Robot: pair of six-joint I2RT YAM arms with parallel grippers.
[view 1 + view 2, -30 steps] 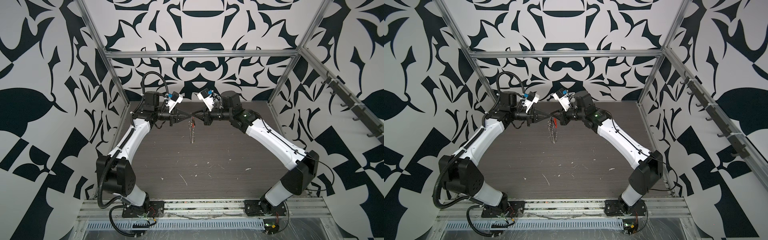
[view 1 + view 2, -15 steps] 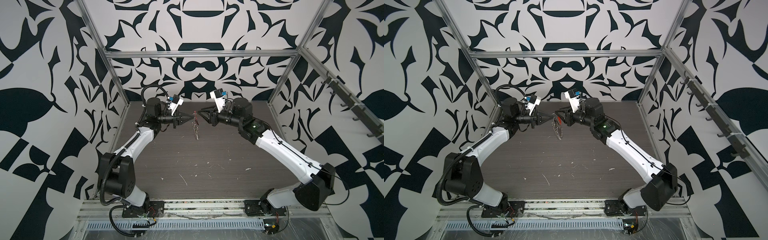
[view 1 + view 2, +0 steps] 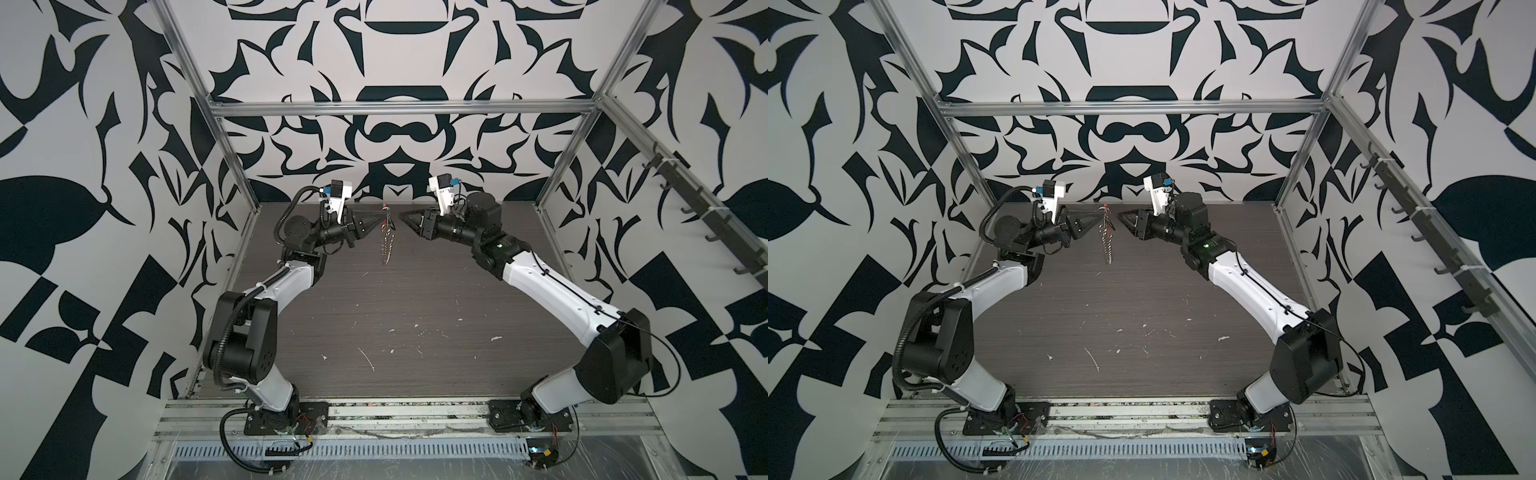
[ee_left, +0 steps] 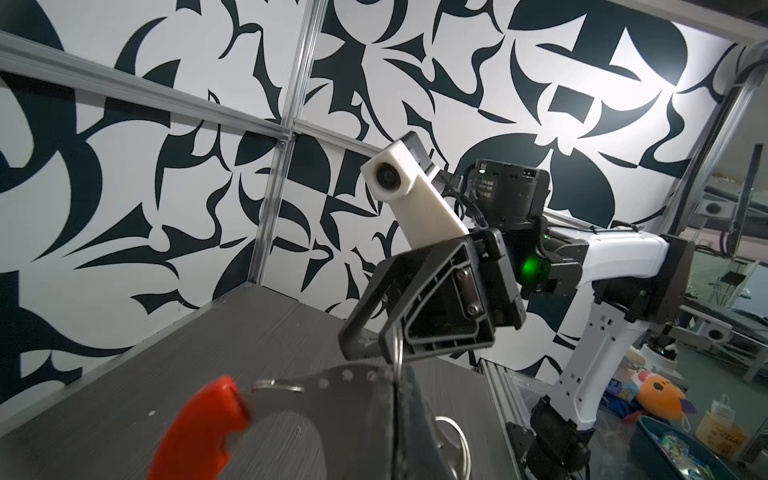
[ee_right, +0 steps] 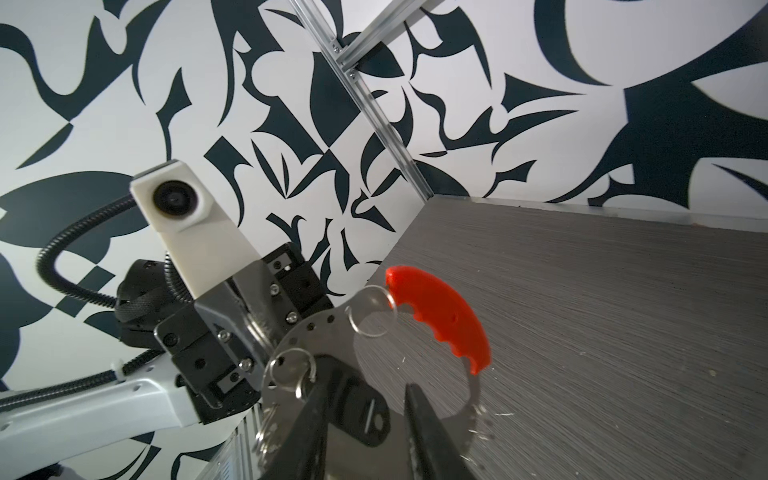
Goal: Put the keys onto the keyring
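Over the dark wood-grain bench (image 3: 415, 299), toward its 12 o'clock edge, the left arm (image 3: 286, 282) and right arm (image 3: 544, 282) point at each other, raised clear of the surface. The left end effector (image 3: 379, 217) is pressed together on a curved silver band (image 5: 307, 332), from which a chain (image 3: 387, 245) dangles toward 6 o'clock. At the chain's 3 o'clock, just apart from it, the right end effector (image 3: 402, 217) has its fingers spread, gripping nothing. An orange-red grip (image 5: 440, 320) caps the band. The black key (image 5: 365, 415) hangs under the band, just beside the keyring (image 5: 291, 370); whether it is threaded on cannot be told.
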